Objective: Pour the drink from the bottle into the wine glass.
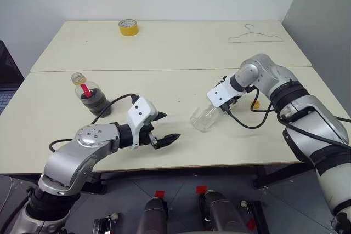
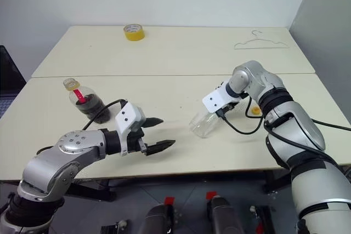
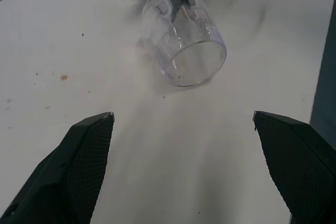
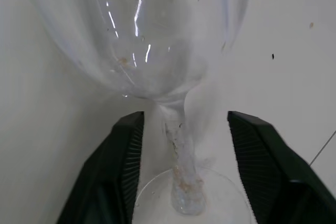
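Note:
The wine glass [image 1: 204,119] lies on its side near the table's middle, its open mouth turned toward my left gripper. My right gripper [image 4: 185,115] points down over it with a black finger on each side of the stem [image 4: 178,150]. A gap shows between each pad and the stem, so the gripper is open. My left gripper [image 1: 170,126] hovers open and holds nothing, a short way to the left of the glass. The bottle [image 1: 90,96] stands at the left of the table. It has a yellow cap, a red strip at the neck and the dark drink [image 1: 94,102] in its lower part.
A yellow tape roll [image 1: 128,27] sits at the far edge and a wire hanger [image 1: 255,35] lies at the far right. A small yellow object [image 1: 255,103] rests beside my right arm. A seam [image 1: 164,70] runs across between the two tabletops.

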{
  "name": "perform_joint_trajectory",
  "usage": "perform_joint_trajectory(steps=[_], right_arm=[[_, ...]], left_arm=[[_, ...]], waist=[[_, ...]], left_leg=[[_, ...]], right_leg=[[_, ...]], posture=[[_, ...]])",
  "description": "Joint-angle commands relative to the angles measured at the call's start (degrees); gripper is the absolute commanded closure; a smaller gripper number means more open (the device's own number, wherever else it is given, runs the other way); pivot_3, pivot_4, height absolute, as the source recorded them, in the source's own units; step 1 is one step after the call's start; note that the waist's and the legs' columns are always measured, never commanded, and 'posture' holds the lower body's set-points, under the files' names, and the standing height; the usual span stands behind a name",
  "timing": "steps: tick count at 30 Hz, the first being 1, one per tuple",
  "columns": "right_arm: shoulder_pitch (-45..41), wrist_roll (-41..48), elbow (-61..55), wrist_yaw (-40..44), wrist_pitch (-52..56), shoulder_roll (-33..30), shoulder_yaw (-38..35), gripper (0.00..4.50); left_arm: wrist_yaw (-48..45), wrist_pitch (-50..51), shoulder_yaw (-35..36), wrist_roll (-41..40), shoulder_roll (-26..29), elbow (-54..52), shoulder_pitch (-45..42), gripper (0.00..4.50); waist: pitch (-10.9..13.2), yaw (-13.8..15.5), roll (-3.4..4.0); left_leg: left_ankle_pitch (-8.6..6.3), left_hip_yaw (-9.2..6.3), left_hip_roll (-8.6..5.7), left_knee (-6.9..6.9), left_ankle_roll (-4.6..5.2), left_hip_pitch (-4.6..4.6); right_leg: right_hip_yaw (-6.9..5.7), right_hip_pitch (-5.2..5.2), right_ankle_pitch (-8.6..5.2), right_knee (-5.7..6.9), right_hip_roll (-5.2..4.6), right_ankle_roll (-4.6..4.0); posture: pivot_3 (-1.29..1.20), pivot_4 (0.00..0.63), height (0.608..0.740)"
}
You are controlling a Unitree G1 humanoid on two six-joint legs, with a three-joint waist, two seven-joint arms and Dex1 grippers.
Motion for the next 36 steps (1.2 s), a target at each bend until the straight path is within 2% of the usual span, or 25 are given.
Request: perform_joint_trajectory(steps=[1,4,13,21,27,36], right_arm=[[-2.08,-1.19,1.99,-1.05,-1.02,-0.32,0.17,3.45],[-1.87,-1.58,2.2,-1.21,-1.51,-0.31,0.04,4.39],[1.2,1.61,-0.89,0.25,-2.31,-1.37,-2.33,4.41],[4.23,7.38,-4.28,1.91,1.83,-1.59,-7.22,4.41],[8.17,15.51,-10.27,0.58,11.67,-0.1,-14.8,4.41],[16.7,26.58,-25.77,-10.88,32.54,7.22,-26.07,4.41]], left_arm=[[0.02,-0.2,1.8,-0.04,0.21,-2.38,0.2,0.0],[-0.13,-0.3,1.95,-0.07,0.37,-2.18,0.11,0.0],[-0.62,-0.96,3.72,-0.48,0.46,-1.2,0.19,0.0],[-1.02,-0.98,7.64,-1.48,0.34,-1.72,1.28,0.0],[-0.61,-1.77,10.27,-1.71,-0.73,-2.07,1.9,0.0],[1.49,-3.43,13.84,-2.26,-3.18,-2.85,5.07,0.0]], waist=[[0.0,0.0,0.0],[0.0,-0.02,0.0],[0.0,-0.01,0.0],[0.0,-0.04,0.0],[0.0,-0.04,0.0],[-0.01,0.06,-0.01]], left_leg=[[0.0,0.0,0.0,0.0,0.0,0.0],[0.0,0.0,0.0,0.01,0.0,0.01],[0.0,-0.02,0.0,0.0,0.0,0.02],[0.0,-0.04,0.0,0.02,0.0,0.04],[0.0,-0.03,0.0,0.04,0.0,0.03],[0.0,-0.05,0.01,0.05,0.0,0.02]], right_leg=[[0.0,0.0,0.0,0.0,0.0,0.0],[0.0,0.01,0.01,0.01,0.0,0.01],[-0.01,0.01,0.02,0.02,0.0,0.02],[-0.03,0.05,0.03,0.04,0.0,0.04],[-0.01,0.05,0.04,0.04,0.0,0.05],[-0.03,0.05,0.06,0.05,0.01,0.07]], posture=[[0.0,0.15,0.74],[0.0,0.15,0.74],[0.0,0.15,0.74],[0.0,0.15,0.74],[0.0,0.15,0.74],[0.0,0.15,0.74]])
